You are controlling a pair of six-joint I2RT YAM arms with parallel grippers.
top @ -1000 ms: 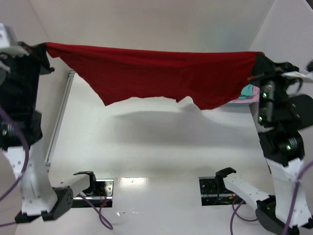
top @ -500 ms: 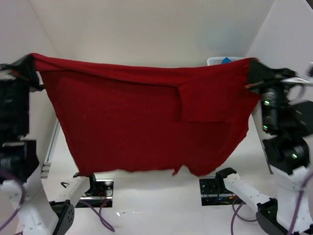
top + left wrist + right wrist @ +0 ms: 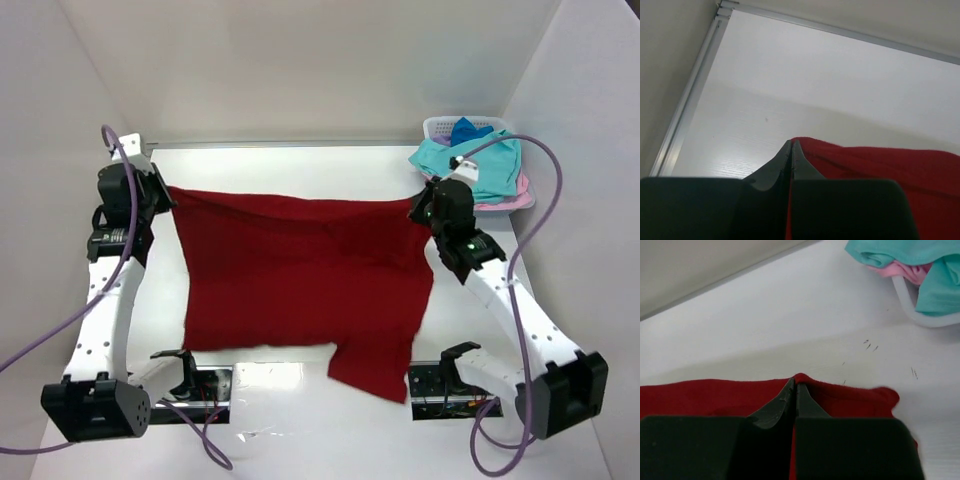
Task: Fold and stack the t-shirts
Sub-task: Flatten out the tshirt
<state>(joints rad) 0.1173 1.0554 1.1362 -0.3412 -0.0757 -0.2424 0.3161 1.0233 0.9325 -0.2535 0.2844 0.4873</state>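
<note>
The soft dark red t-shirt (image 3: 300, 280) is being lowered, stretched out, onto the white table (image 3: 300, 165), its near hem uneven, so the laying-out is judged nearly done. Its far corners are pinched by the left gripper (image 3: 165, 195) and the right gripper (image 3: 425, 210); release and a regrasp for the first fold seem called for. Beyond, a crumpled teal shirt (image 3: 480, 165), pink shirt (image 3: 500, 203) and blue shirt (image 3: 468, 130) are heaped in the slotted plastic basket (image 3: 435, 124).

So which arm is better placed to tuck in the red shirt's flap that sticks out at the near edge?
Right, probably. The red shirt's flap lies on the side of the right hand; the left hand grips the opposite far corner.
</note>
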